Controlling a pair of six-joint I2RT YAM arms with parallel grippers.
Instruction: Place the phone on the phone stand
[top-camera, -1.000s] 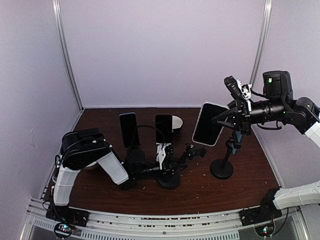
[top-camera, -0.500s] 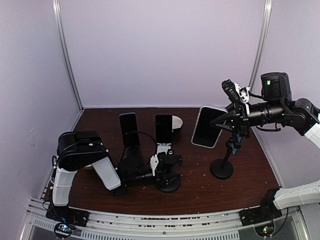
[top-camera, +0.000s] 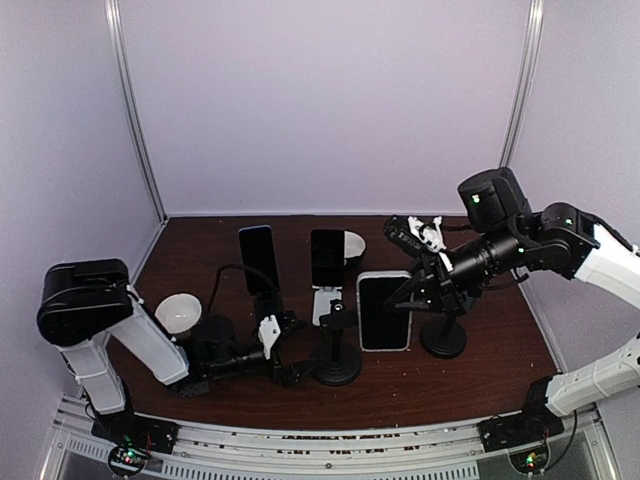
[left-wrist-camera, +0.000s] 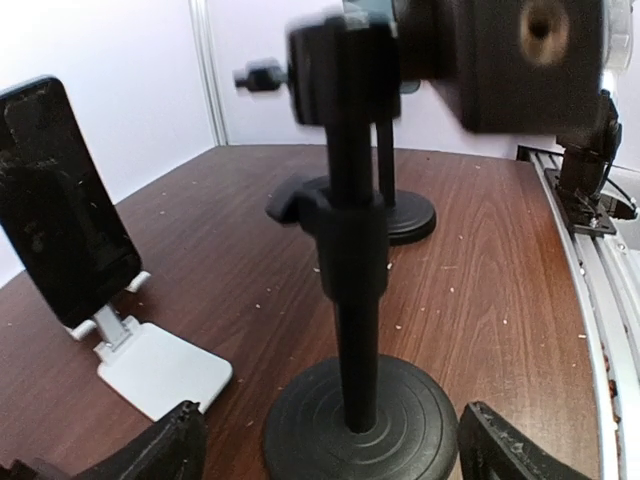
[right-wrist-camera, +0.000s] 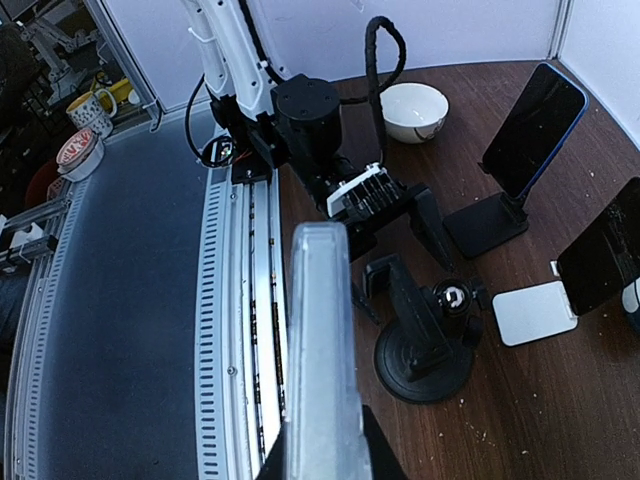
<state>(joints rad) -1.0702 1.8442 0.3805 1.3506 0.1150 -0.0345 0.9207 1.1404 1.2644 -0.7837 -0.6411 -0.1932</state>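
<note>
The phone (top-camera: 384, 311), black-screened in a pale clear case, hangs upright just right of the phone stand (top-camera: 337, 352), a black pole on a round base. My right gripper (top-camera: 417, 289) is shut on the phone's right edge. In the right wrist view the phone (right-wrist-camera: 319, 350) shows edge-on, with the phone stand (right-wrist-camera: 424, 335) beside and below it. My left gripper (top-camera: 293, 350) is open and low, left of the stand's base. In the left wrist view the stand's base (left-wrist-camera: 360, 421) sits between the fingertips (left-wrist-camera: 168, 449), untouched.
Two other phones stand at the back, one on a black stand (top-camera: 258, 259), one on a white stand (top-camera: 327, 260). A second black pole stand (top-camera: 443, 336) is under my right arm. A white bowl (top-camera: 177, 311) sits at the left, another bowl (top-camera: 354, 244) at the back.
My left gripper opened and drew back left and low from the stand's top. My right arm carried the phone down and left, close to the stand.
</note>
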